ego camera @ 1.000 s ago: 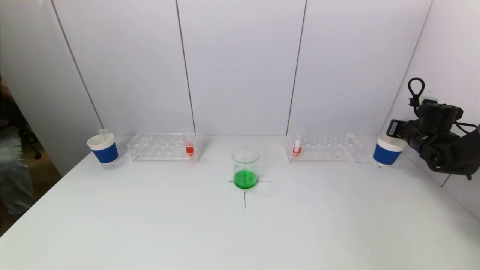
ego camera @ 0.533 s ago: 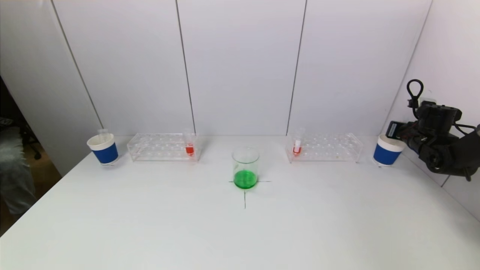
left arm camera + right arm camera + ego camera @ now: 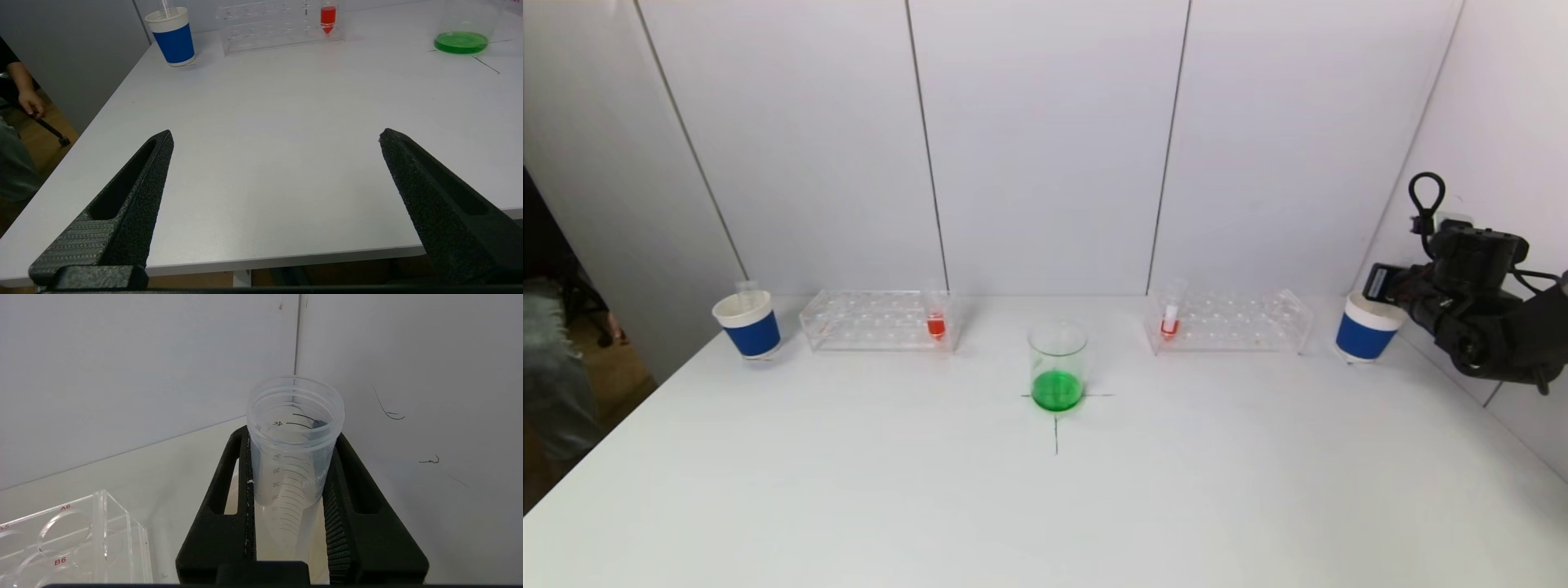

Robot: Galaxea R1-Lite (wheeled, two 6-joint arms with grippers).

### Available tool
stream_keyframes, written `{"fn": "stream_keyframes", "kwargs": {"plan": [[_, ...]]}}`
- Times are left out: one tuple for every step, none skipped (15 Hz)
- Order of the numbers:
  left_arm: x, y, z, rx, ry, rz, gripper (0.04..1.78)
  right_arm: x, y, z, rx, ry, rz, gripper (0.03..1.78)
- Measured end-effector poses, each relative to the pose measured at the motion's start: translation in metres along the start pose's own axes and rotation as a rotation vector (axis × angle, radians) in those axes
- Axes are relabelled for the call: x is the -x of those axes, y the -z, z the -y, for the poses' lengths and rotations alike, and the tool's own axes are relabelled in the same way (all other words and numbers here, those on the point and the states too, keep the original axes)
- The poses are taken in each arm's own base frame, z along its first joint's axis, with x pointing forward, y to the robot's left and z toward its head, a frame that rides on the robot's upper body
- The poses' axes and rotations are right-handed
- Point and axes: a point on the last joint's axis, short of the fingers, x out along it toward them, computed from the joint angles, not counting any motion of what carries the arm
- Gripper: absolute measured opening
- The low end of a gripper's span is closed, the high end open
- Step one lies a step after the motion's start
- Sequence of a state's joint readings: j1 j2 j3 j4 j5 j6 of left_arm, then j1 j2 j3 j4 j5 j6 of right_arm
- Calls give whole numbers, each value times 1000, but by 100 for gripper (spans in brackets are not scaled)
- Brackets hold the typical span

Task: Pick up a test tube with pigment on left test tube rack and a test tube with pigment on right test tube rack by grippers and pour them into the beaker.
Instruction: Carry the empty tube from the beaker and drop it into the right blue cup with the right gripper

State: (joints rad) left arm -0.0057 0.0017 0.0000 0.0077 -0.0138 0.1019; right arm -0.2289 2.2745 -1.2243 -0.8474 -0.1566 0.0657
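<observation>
The beaker point(image 3: 1058, 365) at the worktop point(image 3: 1045, 490) centre holds green liquid; each rack, left point(image 3: 878, 319) and right point(image 3: 1229, 321), holds one tube of red pigment. The right gripper point(image 3: 292, 490) is clamped on an empty graduated tube point(image 3: 295, 428) over the right blue cup point(image 3: 1368, 327). The left gripper point(image 3: 276, 136) hangs wide open, empty, above the near worktop edge.

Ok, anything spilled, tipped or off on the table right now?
No spills or tipping. One oddity: the beaker holds green liquid, while both racked tubes hold red. The right gripper grips an empty test tube above the right paper cup.
</observation>
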Motion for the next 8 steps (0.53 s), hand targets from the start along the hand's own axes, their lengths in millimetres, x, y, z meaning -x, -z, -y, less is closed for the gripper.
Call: {"fn": "stream_keyframes", "kwargs": {"plan": [[0,0,0,0,0,0,176,0,0,0,0,0,0,53],[0,0,0,-1,0,0,176,0,0,0,-1,0,0,53],[0,0,0,0,0,0,176,0,0,0,-1,1,0,55],[0,0,0,0,0,0,176,0,-1,1,-1,1,2,59],[0,0,0,0,0,0,176,0,-1,1,-1,1,3,65],[0,0,0,0,0,0,176,0,-1,1,-1,1,4,75],[0,0,0,0,0,0,176,0,-2,1,-2,1,4,87],[0,0,0,0,0,0,176,0,-2,1,-2,1,4,103]]}}
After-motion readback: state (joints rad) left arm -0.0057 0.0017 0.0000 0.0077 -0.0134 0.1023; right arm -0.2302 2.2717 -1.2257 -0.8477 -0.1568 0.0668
